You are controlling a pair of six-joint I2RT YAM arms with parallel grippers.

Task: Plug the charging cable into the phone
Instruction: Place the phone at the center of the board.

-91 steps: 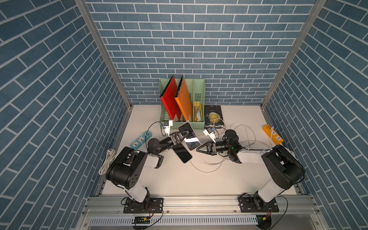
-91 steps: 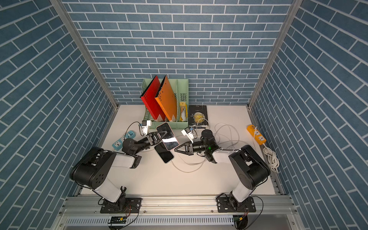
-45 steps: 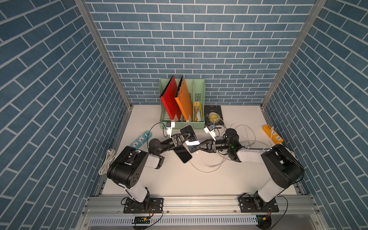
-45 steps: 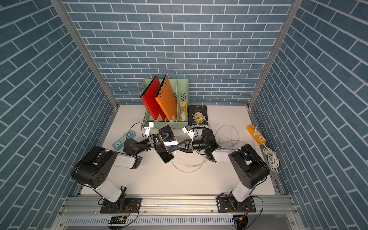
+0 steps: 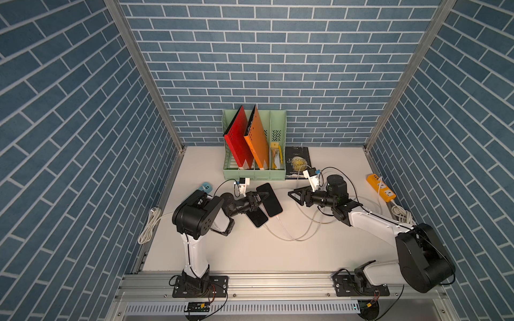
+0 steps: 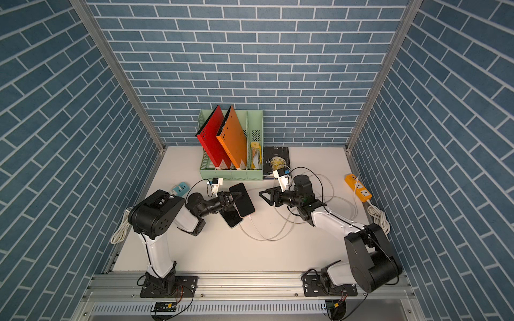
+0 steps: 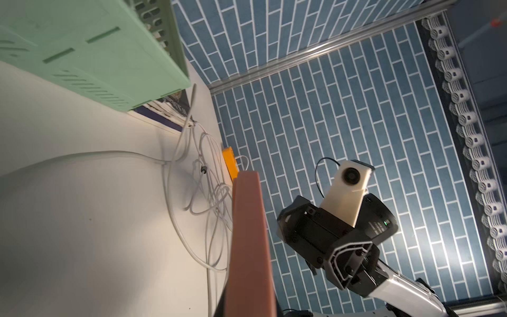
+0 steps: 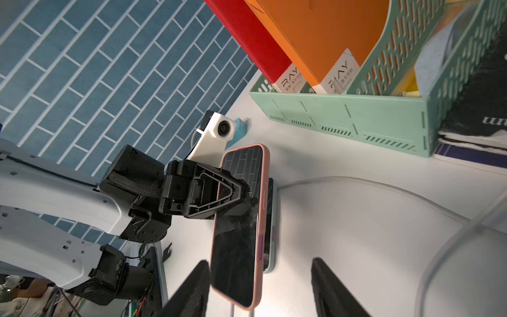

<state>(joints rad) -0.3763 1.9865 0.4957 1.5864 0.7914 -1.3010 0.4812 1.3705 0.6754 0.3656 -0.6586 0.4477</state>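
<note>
Green file rack (image 5: 254, 174), red folder (image 5: 238, 139), orange folder (image 5: 258, 136)

top cams overhead, wrist cams close, facing

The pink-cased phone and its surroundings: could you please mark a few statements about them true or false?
1. The left tool is shut on the pink-cased phone. True.
2. The right tool grips the white cable. False: it is open and empty, apart from the phone; the cable lies on the table.
3. A second phone lies on the table under the raised one. True.
4. The red folder stands in the green file rack. True.
5. The orange power strip lies inside the rack. False: it lies on the table by the right arm.
</note>
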